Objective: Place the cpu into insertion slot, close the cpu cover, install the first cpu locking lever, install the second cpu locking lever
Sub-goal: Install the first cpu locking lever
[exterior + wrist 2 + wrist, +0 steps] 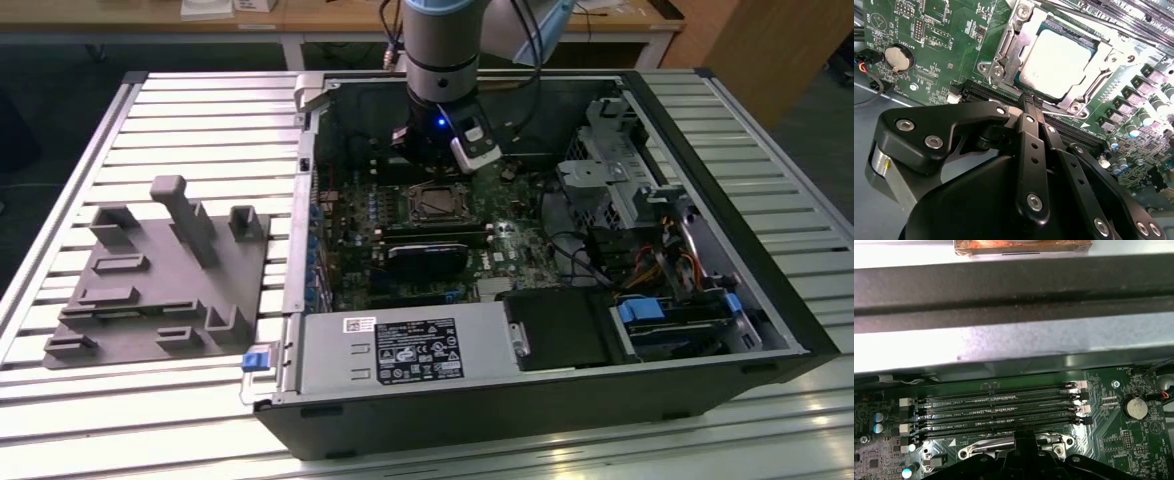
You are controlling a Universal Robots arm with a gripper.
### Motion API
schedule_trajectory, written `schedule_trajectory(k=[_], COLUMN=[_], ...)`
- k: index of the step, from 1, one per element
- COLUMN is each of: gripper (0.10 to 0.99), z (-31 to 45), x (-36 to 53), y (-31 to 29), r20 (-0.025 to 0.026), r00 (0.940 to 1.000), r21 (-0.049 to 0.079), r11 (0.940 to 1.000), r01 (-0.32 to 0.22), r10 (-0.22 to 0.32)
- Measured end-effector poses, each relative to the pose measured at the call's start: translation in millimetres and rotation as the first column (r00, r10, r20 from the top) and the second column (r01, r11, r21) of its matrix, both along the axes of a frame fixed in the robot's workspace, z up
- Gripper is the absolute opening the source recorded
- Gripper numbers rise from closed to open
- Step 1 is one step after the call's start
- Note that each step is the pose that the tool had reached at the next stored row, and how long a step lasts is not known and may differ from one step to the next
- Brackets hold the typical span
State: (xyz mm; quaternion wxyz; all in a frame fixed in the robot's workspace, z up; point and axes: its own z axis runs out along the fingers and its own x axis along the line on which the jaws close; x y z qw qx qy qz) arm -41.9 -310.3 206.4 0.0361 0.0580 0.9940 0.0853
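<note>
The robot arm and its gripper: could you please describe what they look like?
The silver-grey cylindrical arm has a pale blue joint cover and a black wrist section with a small blue light. A white-and-black module is mounted beside it, and dark cables run along it. The matte black gripper has jointed link bars studded with silver screws.

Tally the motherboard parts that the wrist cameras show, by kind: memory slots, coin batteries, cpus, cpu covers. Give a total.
memory slots: about 8
coin battery: 1
cpu: 1
cpu cover: 1
Total: about 11
</note>
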Motion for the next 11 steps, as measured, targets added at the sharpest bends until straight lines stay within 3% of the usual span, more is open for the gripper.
schedule_trajectory(k=[8, 11], gripper=[0.106, 0.106], z=[-1.6, -3.4], x=[-0.1, -0.4], y=[3.7, 6.2], r20=[0.0013, 0.0125], r00=[1.0000, 0.9999], r21=[-0.001, -0.002], r11=[1.0000, 1.0000], r01=[0.001, 0.001], r10=[-0.001, -0.001])
